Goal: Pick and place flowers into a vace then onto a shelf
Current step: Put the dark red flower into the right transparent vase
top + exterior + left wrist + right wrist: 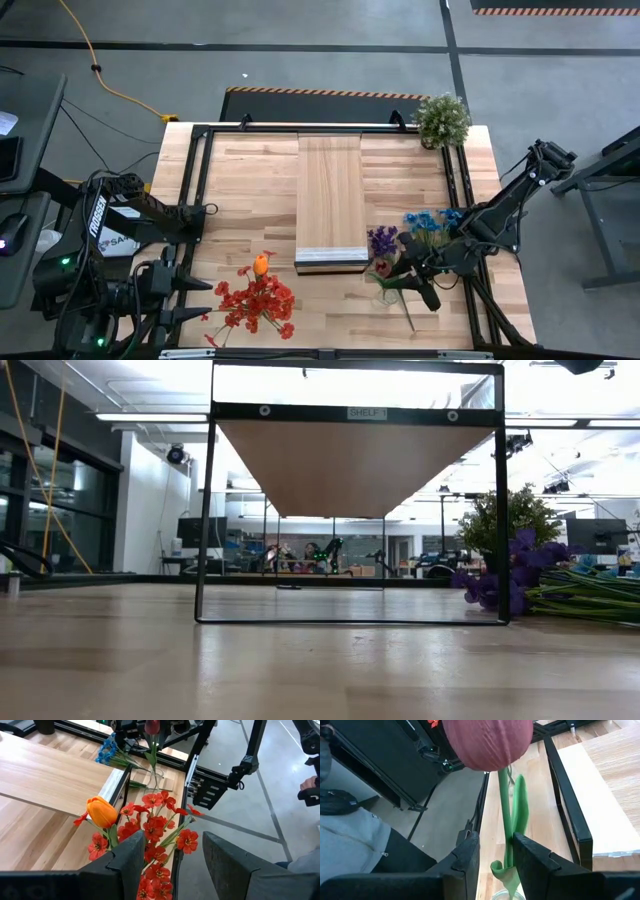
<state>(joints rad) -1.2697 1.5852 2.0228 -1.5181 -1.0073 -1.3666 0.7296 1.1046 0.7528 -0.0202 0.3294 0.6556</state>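
Note:
A maroon tulip (487, 742) stands upright, its green stem (506, 815) going down into the clear glass vase (155, 777) on the table by the shelf's near right corner. My right gripper (496, 845) is open around that stem, just above the vase rim. My left gripper (172, 845) hangs open above a bunch of red flowers (155, 827) and an orange tulip (101, 811) lying near the table's front left. Purple flowers (382, 238) and blue flowers (430, 222) lie on the table to the right of the shelf (330, 195). My right gripper has the tulip's stem (508, 842) between its fingers, which come level from the table's right side and lie across it. A gap shows between the stem and one finger. The stem runs close along the other finger (530, 855); whether they touch I cannot tell.
A bushy potted plant (442, 118) stands at the far right corner. The shelf's black frame (350, 410) rises over the table's middle. A loose green stem (408, 310) lies near the front edge. People and gear show beyond the table.

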